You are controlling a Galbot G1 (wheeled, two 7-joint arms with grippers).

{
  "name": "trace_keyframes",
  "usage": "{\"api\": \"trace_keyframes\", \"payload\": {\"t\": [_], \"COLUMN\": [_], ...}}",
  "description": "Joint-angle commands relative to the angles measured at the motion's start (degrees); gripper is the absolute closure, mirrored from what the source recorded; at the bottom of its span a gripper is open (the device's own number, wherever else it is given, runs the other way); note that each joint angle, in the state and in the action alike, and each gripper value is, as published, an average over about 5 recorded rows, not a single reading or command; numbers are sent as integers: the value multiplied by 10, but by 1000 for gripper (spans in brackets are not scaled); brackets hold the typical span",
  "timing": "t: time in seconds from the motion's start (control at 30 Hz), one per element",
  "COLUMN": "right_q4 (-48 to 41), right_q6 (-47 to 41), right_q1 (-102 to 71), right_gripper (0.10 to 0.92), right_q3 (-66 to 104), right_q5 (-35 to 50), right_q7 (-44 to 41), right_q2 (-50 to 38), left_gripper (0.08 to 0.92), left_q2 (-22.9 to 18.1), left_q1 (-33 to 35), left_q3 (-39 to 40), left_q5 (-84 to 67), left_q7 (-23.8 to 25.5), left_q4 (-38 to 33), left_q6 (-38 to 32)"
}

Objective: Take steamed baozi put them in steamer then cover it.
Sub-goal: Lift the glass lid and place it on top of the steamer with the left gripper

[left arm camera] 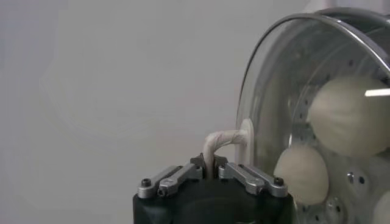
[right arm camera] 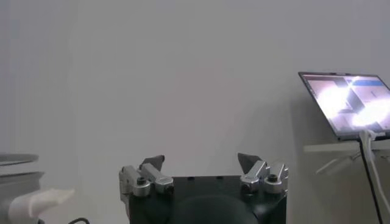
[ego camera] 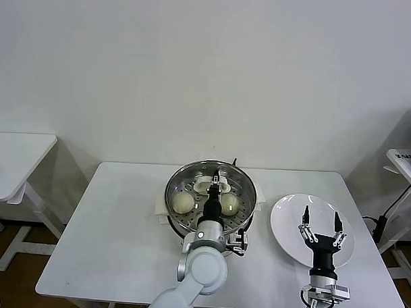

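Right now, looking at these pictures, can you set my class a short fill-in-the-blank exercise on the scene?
1. The left gripper is shut on the white ____ of the glass lid.
2. The buns lie inside the ____.
3. The right gripper hangs open above the white ____.

Missing words: handle; steamer; plate

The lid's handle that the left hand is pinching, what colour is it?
White, on a clear glass lid; the handle shows best in the left wrist view.

You've got a shiny stainless-steel steamer (ego camera: 240, 179), clear glass lid (left arm camera: 256, 115), smooth matt baozi (left arm camera: 350, 115), glossy white plate (ego camera: 289, 221).
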Motion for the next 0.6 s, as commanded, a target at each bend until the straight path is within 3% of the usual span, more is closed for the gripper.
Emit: {"api": "trace_keyframes", "payload": {"t": [0.03, 0.6], "right_q4": [0, 0], "right_q6": [1, 5], "right_q1": [-1, -4], "right_gripper": [203, 203], "right_q3": [0, -1], "right_q5": [-3, -9], "right_q7": [0, 0], "right_q2": [0, 2], "left_gripper": [807, 807], "left_q2": [-1, 4], "left_q1": [2, -7], "left_q3": [-2, -6], "left_q5": [3, -8], "left_q7": [-3, -11], "left_q4": [7, 17], "left_q6": [-9, -17]}}
